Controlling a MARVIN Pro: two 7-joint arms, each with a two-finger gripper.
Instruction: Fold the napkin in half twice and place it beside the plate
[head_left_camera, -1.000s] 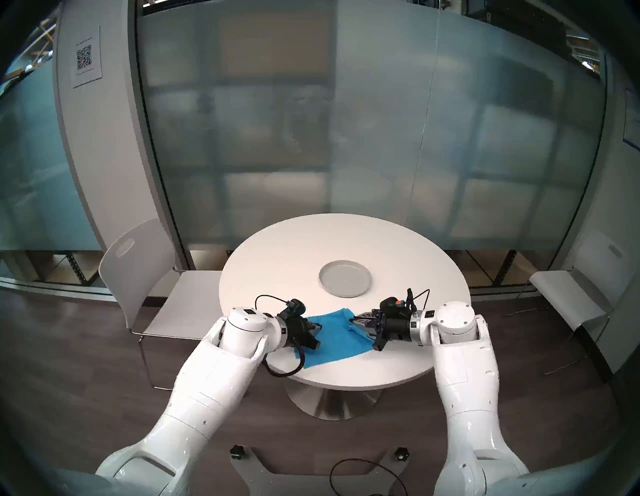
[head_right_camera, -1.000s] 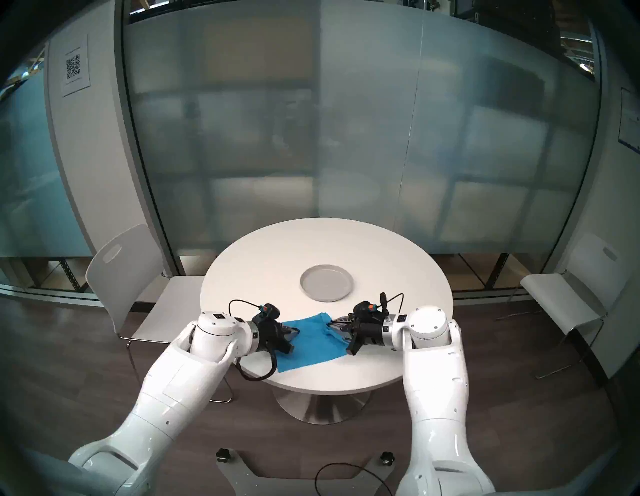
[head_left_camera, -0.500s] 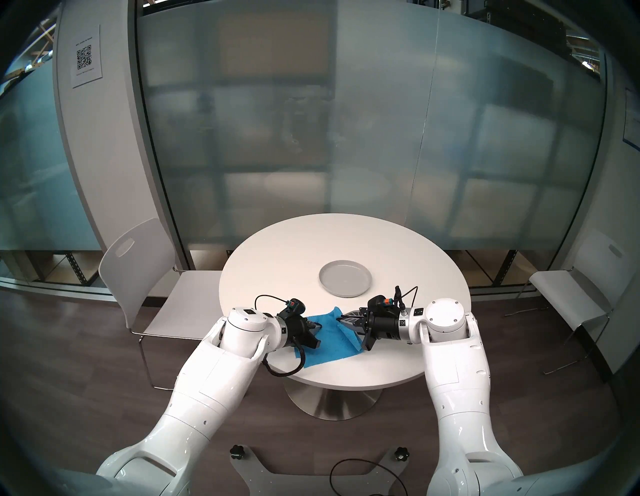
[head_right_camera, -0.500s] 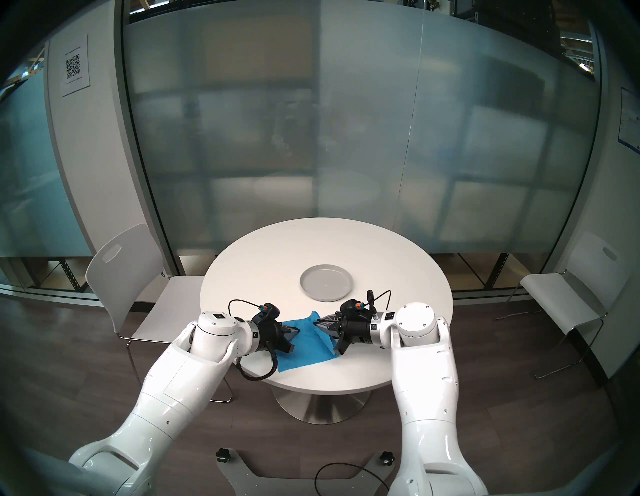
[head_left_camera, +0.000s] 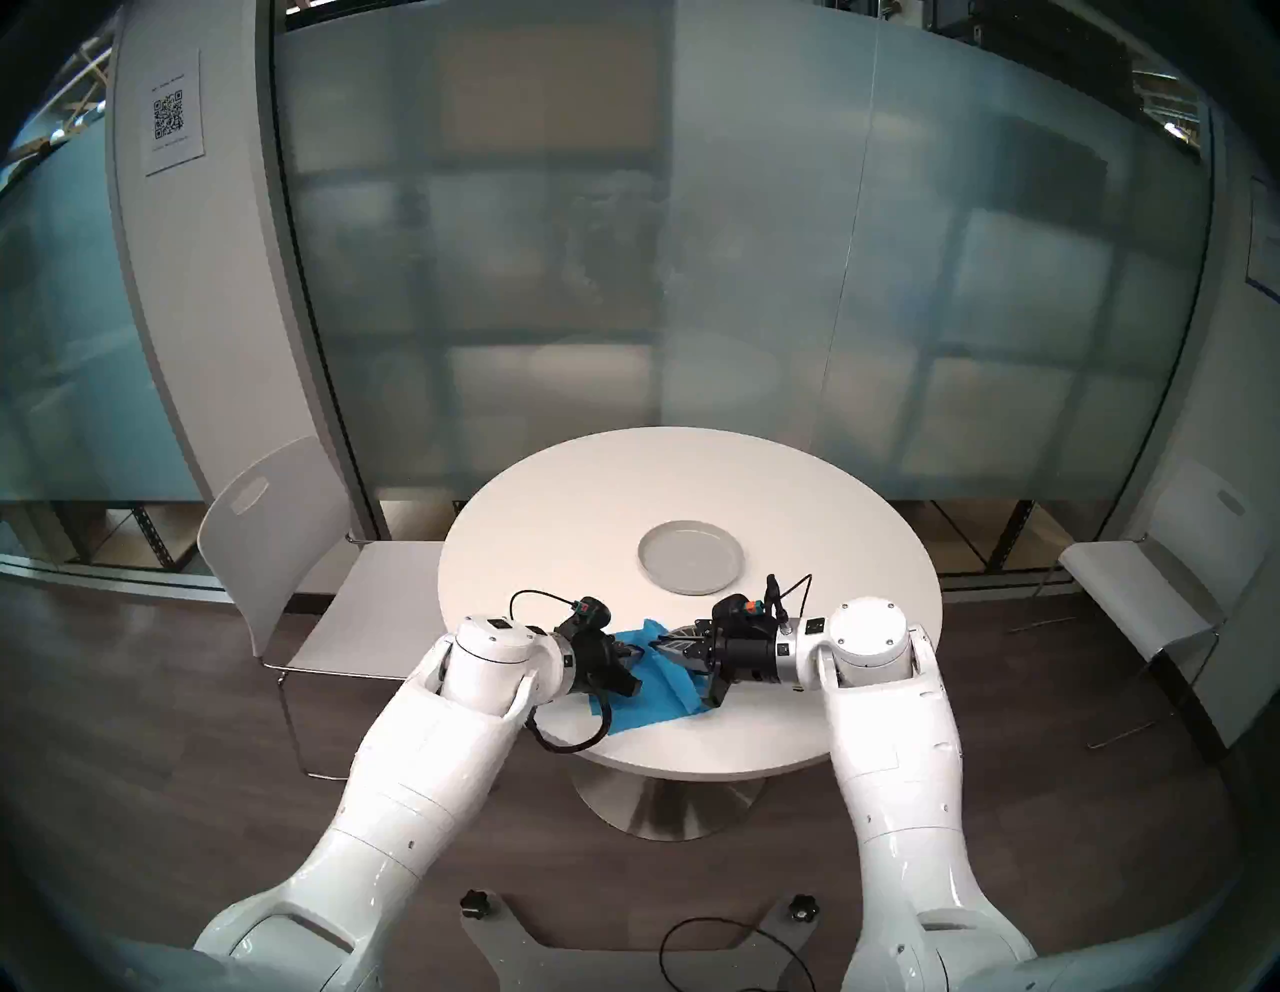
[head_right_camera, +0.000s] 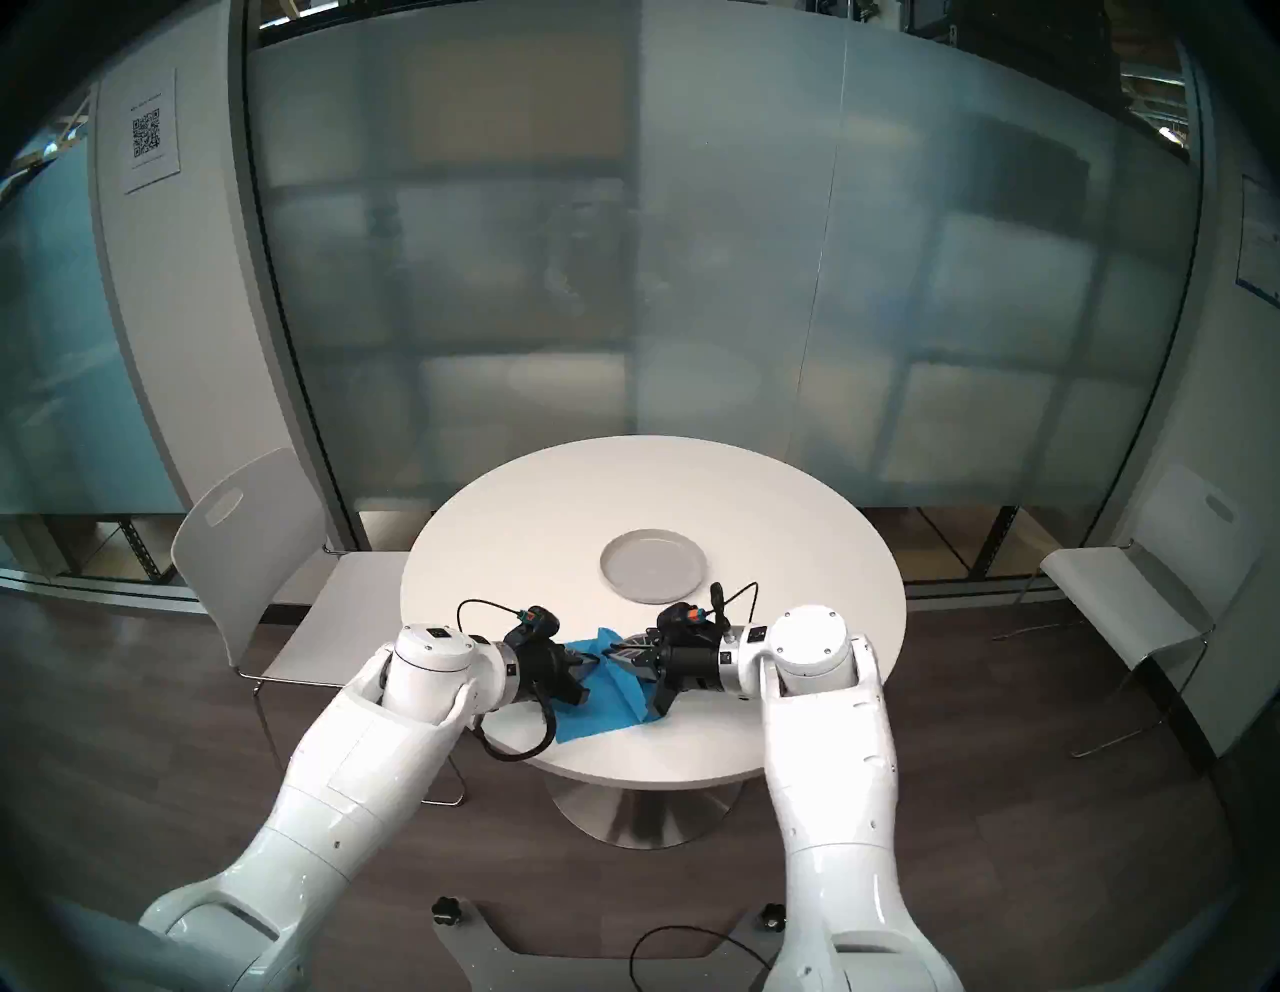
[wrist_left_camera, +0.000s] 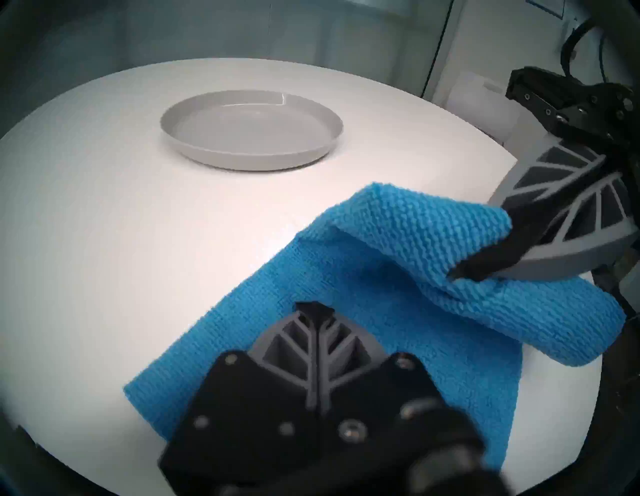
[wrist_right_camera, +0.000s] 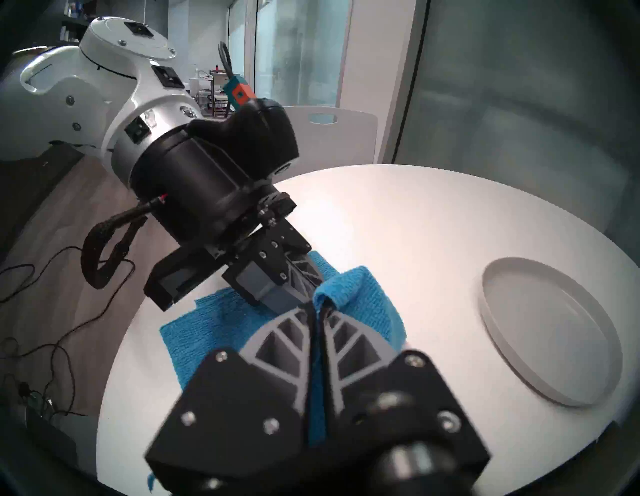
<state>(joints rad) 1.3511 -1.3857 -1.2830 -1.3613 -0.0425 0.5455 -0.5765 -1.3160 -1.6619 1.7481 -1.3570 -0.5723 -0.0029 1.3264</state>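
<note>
On the round white counter (head_left_camera: 796, 727) before a frosted glass wall, the blue napkin (wrist_left_camera: 381, 294) lies at the near edge, soft, light and floppy. The left end effector (wrist_left_camera: 315, 306) presses clenched on its near side; the right end effector (wrist_right_camera: 320, 306) pinches the middle of the raised right edge, which looks the best hold. The plate (head_left_camera: 690, 558) sits apart, beyond.

wall sheet (head_left_camera: 173, 114): QR code, small print too blurred to read | no other legible text

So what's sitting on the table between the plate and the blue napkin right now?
Nothing: bare white table separates the plate from the napkin; the left wrist view shows it best.
</note>
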